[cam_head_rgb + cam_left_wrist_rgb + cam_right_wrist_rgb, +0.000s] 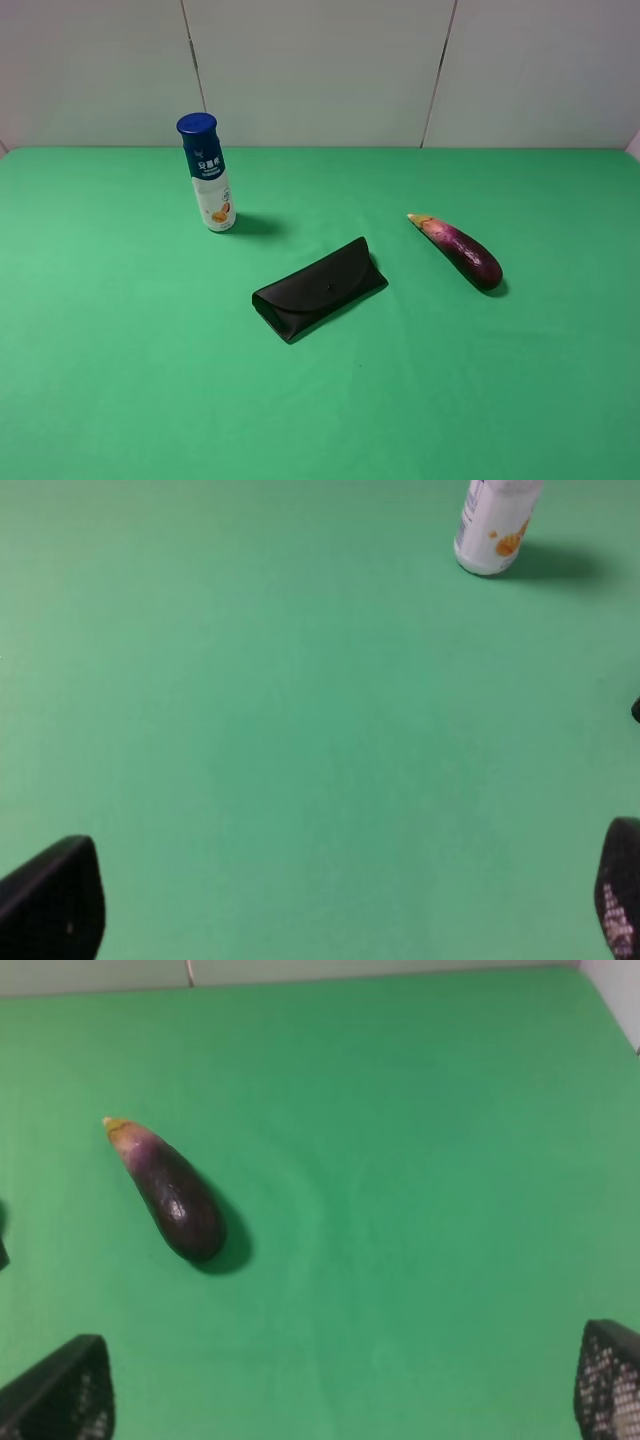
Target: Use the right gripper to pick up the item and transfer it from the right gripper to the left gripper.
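The fingertips [60, 1392] of the right gripper [335, 1388], black and mesh-faced, enter its wrist view from opposite sides. They are spread wide with only bare green cloth between them, so the claw is released and carries nothing. The left gripper [336, 895] shows the same posture in its own wrist view: dark fingertips [50, 900] set far apart, likewise released and unloaded. Neither arm appears in the high view, so both are judged to sit back beyond the near edge of the bench [120, 400].

The item, a slim purple eggplant [462, 253], lies flat on the right half of the bench. It is roughly midway between the near and far edges and well clear of the right edge. Its pale yellowish tip points toward the far edge and slightly toward the middle of the bench; its dark rounded end faces the near right corner. Nothing touches it. In the right wrist view the eggplant [170, 1192] lies ahead of the parted jaws and off to one side, well apart from both fingertips.

A black glasses case [320, 288] lies diagonally near the centre of the bench, apart from the eggplant. A blue-capped white bottle [207, 172] stands upright on the left half, toward the far edge.

Progress: no stage is complete. The approach, the grasp, the lift by the right gripper and the hand-over to the left gripper all remain
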Controlling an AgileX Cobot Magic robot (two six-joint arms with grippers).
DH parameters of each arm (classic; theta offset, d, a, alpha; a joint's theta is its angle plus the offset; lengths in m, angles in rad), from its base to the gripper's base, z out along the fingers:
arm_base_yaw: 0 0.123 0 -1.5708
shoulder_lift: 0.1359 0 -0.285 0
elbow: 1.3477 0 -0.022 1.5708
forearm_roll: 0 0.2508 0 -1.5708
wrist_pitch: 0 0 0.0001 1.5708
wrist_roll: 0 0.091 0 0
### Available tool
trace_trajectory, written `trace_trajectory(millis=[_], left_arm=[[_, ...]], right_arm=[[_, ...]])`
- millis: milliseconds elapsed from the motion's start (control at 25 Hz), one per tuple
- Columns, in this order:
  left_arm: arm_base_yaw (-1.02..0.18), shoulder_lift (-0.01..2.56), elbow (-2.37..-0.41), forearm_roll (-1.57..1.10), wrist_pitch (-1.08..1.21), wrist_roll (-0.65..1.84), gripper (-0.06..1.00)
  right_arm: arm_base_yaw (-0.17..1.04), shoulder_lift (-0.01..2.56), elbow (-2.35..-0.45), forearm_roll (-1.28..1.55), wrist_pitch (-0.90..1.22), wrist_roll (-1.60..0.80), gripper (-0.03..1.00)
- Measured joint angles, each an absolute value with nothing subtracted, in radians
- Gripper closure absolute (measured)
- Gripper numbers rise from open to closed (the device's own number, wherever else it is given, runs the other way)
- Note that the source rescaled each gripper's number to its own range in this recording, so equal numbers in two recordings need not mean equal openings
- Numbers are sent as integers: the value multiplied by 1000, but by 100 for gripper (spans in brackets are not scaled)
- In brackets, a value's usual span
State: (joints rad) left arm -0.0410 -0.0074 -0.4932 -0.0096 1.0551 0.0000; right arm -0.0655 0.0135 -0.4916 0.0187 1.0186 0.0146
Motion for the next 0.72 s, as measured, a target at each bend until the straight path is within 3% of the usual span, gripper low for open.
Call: trace_trajectory(millis=[720], left_arm=[[-41, -7, -493, -10, 1055, 0, -3]], right_arm=[[-65, 13, -492, 19, 1019, 15, -3]])
